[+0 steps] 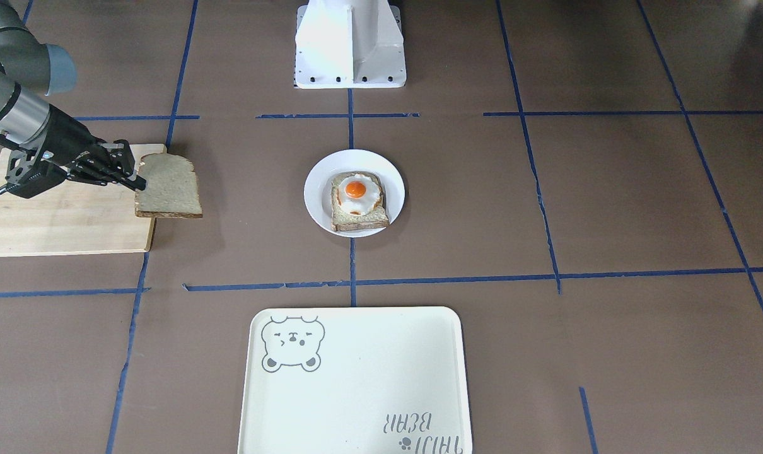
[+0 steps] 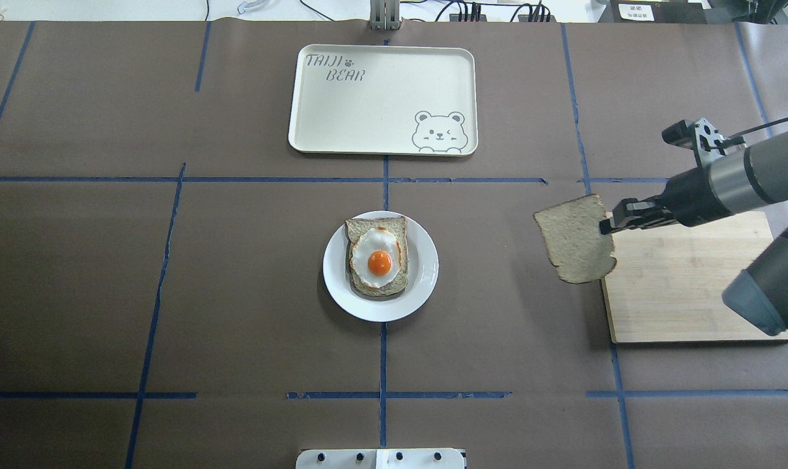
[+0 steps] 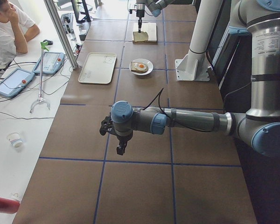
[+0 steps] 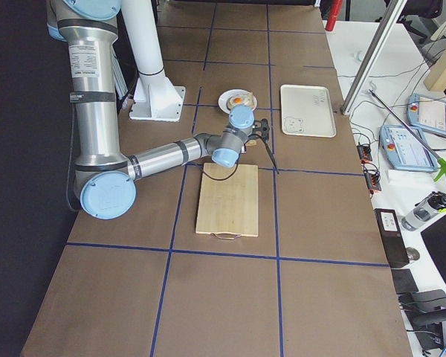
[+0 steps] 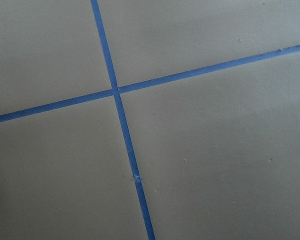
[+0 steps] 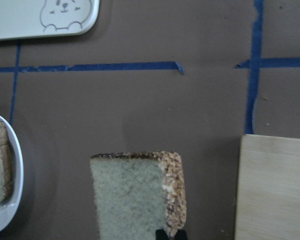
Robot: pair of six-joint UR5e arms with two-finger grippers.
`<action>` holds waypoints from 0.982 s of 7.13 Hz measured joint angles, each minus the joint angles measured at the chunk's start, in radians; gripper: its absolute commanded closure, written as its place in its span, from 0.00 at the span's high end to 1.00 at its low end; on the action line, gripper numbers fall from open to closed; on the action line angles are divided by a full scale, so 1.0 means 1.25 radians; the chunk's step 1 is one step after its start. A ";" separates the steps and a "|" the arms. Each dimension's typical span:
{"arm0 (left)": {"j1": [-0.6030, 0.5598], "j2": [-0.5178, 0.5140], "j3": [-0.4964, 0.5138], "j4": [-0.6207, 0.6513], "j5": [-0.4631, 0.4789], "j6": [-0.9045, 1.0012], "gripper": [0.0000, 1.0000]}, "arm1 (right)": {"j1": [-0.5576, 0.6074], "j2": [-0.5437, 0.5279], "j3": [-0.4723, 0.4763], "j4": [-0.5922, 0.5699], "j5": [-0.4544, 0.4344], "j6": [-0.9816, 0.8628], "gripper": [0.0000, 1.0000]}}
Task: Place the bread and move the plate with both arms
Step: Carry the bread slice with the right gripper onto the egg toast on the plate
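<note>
My right gripper (image 1: 139,183) is shut on the edge of the plain bread slice (image 1: 169,187) and holds it lifted past the cutting board's edge on the plate side. It also shows in the overhead view (image 2: 605,226) with the bread (image 2: 577,240), and in the right wrist view with the bread (image 6: 135,195). The white plate (image 2: 425,267) sits at the table's centre and bears a slice with a fried egg (image 2: 378,257). My left gripper (image 3: 117,140) shows only in the exterior left view, low over bare table far from the plate; I cannot tell its state.
A wooden cutting board (image 2: 680,286) lies under my right arm. A cream tray with a bear drawing (image 2: 381,98) lies beyond the plate. The white base block (image 1: 350,44) stands on the robot's side. Blue tape lines cross the brown table.
</note>
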 measured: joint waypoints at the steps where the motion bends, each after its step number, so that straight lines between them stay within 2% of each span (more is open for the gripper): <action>1: 0.000 0.000 -0.001 0.000 -0.001 0.000 1.00 | -0.021 0.071 -0.010 0.000 0.002 0.075 0.00; 2: 0.000 0.000 -0.001 0.000 -0.002 -0.001 1.00 | -0.060 0.136 -0.022 -0.001 -0.021 0.145 0.00; 4: 0.000 0.000 -0.002 0.000 -0.003 0.000 1.00 | -0.145 0.250 -0.061 -0.003 -0.125 0.255 0.00; 7: 0.000 0.000 -0.002 0.000 -0.005 0.000 1.00 | -0.205 0.322 -0.122 0.001 -0.208 0.309 0.00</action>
